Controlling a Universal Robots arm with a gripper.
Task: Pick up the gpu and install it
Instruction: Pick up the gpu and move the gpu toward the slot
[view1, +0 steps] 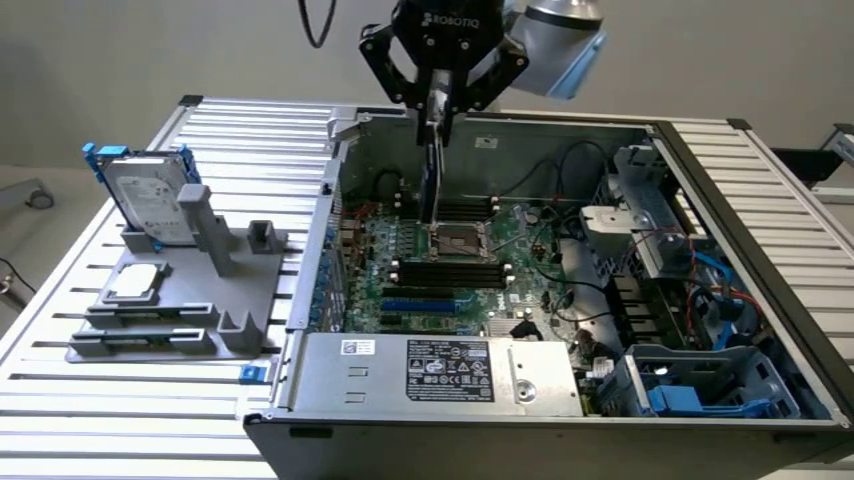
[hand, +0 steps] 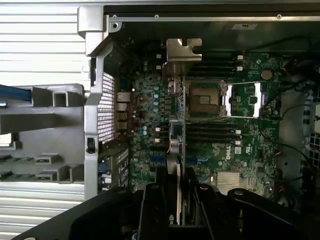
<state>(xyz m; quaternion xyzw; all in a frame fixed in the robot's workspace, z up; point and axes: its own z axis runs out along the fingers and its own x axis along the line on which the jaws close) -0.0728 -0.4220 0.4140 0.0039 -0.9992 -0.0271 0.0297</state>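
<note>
Exterior camera: set well back from the case (view1: 534, 445), raised above the side holding the power supply (view1: 441, 370), looking down at a slant into the open interior. It is far enough off to take in the whole case and the table (view1: 254, 120) around it. Wrist camera: close above the case, facing straight down past the gripper (view1: 438, 105) into it. Both views share the board (view1: 454, 270) inside the case, the gpu (view1: 430, 175) edge-on above it, and the rack (view1: 200, 280) just outside the case wall.

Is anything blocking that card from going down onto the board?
Nothing visible. The gripper holds the gpu edge-down over the motherboard in the open case, with nothing seen between them.
</note>
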